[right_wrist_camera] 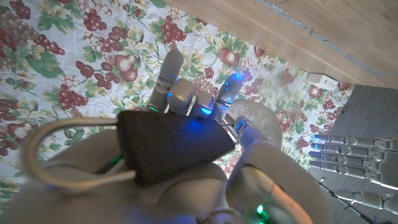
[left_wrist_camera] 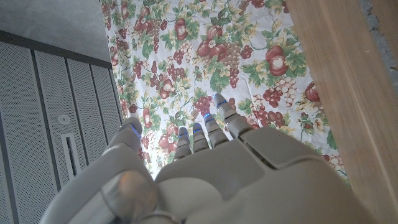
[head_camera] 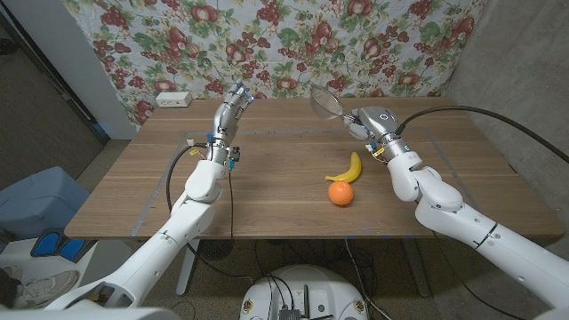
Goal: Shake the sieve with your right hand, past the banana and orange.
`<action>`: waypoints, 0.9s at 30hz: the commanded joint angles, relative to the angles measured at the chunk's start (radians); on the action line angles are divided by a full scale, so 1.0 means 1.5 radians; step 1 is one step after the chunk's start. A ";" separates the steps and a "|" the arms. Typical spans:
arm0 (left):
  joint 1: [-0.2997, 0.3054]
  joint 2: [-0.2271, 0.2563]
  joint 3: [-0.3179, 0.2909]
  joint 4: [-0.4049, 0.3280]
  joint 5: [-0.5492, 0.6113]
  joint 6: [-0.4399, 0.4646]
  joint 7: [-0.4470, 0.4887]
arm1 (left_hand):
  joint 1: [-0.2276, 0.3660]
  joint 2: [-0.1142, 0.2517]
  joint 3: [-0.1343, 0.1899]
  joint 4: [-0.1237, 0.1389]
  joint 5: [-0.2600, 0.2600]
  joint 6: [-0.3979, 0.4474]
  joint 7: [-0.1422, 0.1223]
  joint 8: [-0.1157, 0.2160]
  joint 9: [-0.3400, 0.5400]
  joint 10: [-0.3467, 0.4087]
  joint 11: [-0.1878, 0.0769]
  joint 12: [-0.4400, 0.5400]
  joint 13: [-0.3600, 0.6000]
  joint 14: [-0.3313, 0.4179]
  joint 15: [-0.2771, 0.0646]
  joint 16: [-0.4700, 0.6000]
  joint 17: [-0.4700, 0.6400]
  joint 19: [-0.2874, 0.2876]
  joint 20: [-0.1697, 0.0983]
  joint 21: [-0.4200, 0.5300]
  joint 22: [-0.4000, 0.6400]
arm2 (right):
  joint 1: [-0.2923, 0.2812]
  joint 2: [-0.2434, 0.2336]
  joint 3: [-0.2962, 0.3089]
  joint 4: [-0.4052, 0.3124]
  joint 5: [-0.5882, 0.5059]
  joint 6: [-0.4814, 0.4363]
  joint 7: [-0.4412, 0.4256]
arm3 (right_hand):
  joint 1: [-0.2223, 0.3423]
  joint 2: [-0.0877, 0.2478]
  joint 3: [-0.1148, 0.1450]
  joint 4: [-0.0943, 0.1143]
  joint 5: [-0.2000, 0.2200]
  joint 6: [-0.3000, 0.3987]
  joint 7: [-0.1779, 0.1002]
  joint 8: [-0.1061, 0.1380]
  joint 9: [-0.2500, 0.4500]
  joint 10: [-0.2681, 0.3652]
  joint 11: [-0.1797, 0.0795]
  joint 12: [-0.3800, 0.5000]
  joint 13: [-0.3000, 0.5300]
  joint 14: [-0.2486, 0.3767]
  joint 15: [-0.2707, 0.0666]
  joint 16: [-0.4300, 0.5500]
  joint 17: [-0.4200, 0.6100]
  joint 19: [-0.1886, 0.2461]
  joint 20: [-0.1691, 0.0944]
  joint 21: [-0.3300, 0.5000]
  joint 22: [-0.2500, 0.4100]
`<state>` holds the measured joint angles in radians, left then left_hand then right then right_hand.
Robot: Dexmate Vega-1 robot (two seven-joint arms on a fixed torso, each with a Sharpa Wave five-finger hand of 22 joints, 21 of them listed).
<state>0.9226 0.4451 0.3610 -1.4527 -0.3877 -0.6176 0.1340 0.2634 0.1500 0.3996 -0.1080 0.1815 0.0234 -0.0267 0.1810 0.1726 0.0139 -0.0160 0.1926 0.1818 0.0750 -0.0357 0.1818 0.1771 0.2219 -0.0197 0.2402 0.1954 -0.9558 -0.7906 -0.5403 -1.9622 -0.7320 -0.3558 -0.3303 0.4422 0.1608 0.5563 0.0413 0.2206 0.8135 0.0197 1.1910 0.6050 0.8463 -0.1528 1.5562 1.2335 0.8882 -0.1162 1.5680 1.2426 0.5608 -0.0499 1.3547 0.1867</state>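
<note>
Right hand [head_camera: 367,120] is gripping the sieve [head_camera: 326,104] by its handle, holding the round wire-mesh bowl up at upper centre, past the curved yellow banana [head_camera: 348,169] & smooth round orange [head_camera: 340,193] mid-frame on the wood table [head_camera: 267,191], so pickup looks done w/ shaking prob. underway/left, while left hand [head_camera: 233,102] is hanging empty, fingers apart.

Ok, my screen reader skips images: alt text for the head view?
The right robot hand holds a sieve above the wooden table, beyond a banana and orange. The left robot hand is raised, empty.
</note>
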 commanded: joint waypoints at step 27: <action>-0.003 -0.002 -0.003 0.005 -0.002 -0.002 -0.003 | -0.010 -0.001 0.011 -0.002 -0.001 -0.001 0.001 -0.001 0.000 -0.001 -0.001 0.002 0.002 -0.004 -0.019 0.002 0.001 0.004 0.001 -0.002 0.000 | -0.041 0.065 0.075 -0.012 0.222 0.029 -0.150 | -0.002 0.006 0.010 -0.002 -0.003 -0.012 0.009 0.019 0.005 0.016 -0.013 0.004 0.002 0.022 -0.062 0.003 0.001 0.013 -0.043 0.009 0.001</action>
<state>0.9227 0.4442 0.3569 -1.4477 -0.3912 -0.6240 0.1299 0.2554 0.1500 0.4075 -0.1106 0.1815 0.0234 -0.0267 0.1810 0.1726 0.0139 -0.0160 0.1926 0.1818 0.0750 -0.0357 0.1818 0.1771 0.2219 -0.0197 0.2364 0.1954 -1.0234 -0.6771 -0.4247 -1.9829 -0.4342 -0.3265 -0.5427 0.4422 0.1608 0.5624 0.0392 0.2206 0.8135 0.0197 1.2139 0.6115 0.8469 -0.1523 1.5607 1.2338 0.9116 -0.1286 1.5680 1.2426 0.5734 -0.0554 1.3623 0.1861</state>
